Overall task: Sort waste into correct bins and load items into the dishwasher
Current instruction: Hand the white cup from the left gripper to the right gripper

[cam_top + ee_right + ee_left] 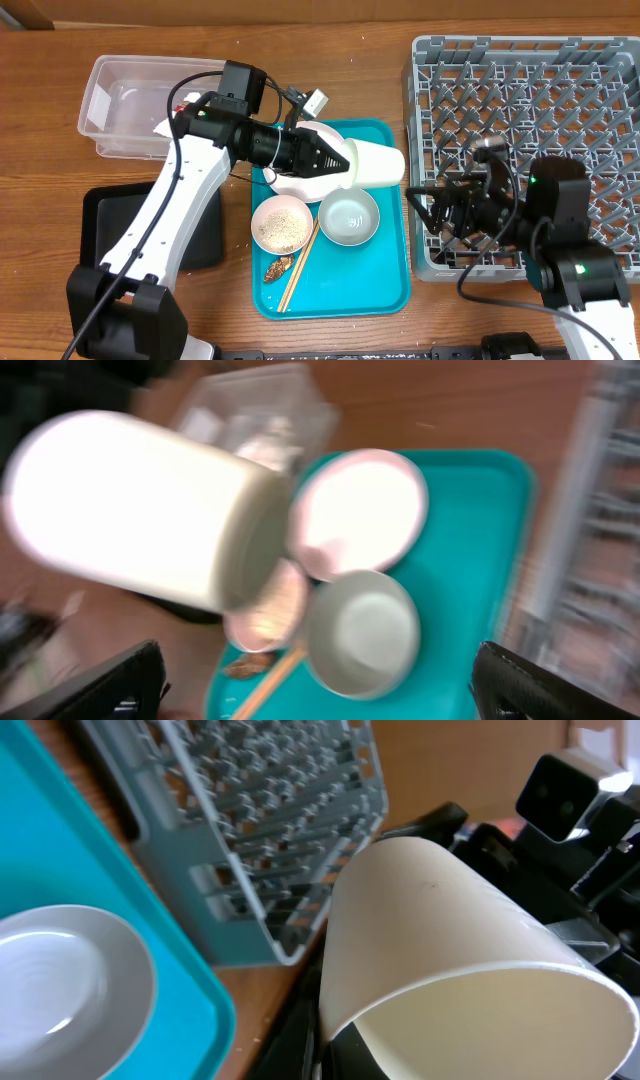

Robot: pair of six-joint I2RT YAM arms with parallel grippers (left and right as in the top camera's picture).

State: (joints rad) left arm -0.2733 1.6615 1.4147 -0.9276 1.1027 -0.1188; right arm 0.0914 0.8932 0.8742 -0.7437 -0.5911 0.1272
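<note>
Small white cup (450,950) held sideways in the air by the left gripper (342,162), between tray and rack.
Left jaws are closed narrowly on the wall of the cup at its rim. Its mouth faces left toward that wrist and its base points right, so the long axis runs left to right toward the large square grey plastic dish rack (430,45). It hangs above the right edge of the teal rectangular serving tray (400,290), just left of the rack's left wall. The right gripper (422,215) stands with jaws wide and empty over the rack's near left corner, pointing left, just near and right of the cup's base. The coming move is probably a carry rightward over the pegs or a handover; the right arm is nearer the rack.
</note>
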